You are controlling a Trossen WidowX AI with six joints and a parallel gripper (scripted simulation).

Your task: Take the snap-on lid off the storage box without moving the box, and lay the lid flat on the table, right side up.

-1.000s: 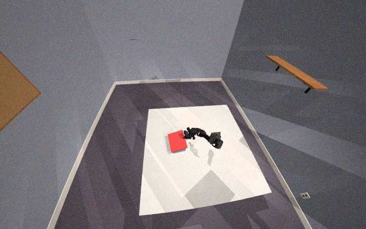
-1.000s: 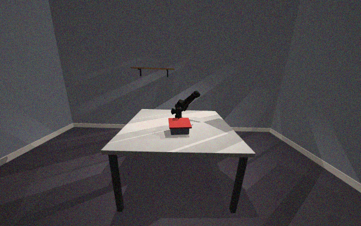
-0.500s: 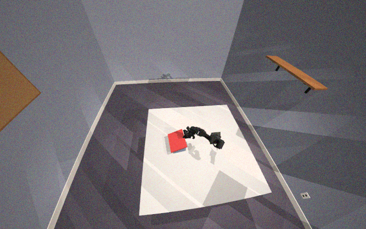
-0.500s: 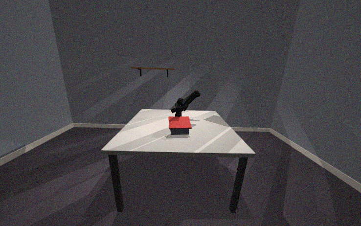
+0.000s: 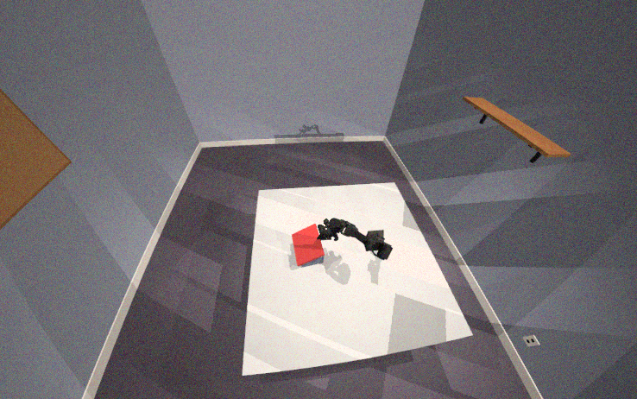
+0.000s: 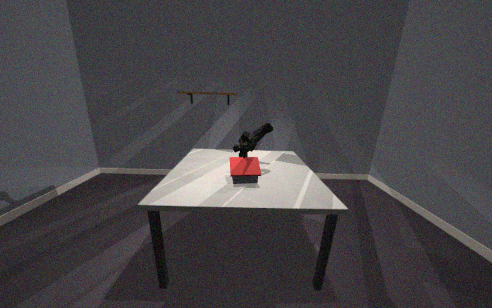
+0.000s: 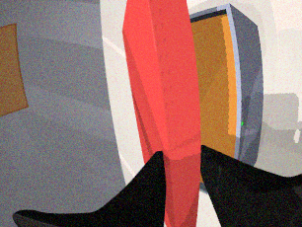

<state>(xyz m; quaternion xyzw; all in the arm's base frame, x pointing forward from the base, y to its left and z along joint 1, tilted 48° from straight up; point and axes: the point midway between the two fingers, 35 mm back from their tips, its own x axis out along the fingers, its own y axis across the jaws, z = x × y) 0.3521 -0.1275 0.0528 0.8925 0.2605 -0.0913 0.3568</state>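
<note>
The red lid (image 5: 307,248) (image 6: 245,167) (image 7: 179,74) is tilted, raised at the edge nearest the arm. Its far edge is still at the box's rim in the exterior view; whether it touches there is unclear. The blue-grey storage box (image 5: 313,261) (image 6: 245,179) (image 7: 252,74) stands on the white table (image 5: 286,329) (image 6: 181,197). A gap beneath the lid shows the box's orange inside in the wrist view. My gripper (image 5: 319,237) (image 6: 243,156) (image 7: 180,155) is shut on the lid's raised edge, with one black finger on each side.
The arm's base (image 5: 384,250) stands on the table, to the right of the box in the top view. A wooden wall shelf (image 5: 517,127) (image 6: 210,93) is far from the arm. A brown panel (image 5: 28,160) (image 7: 10,69) is at the left.
</note>
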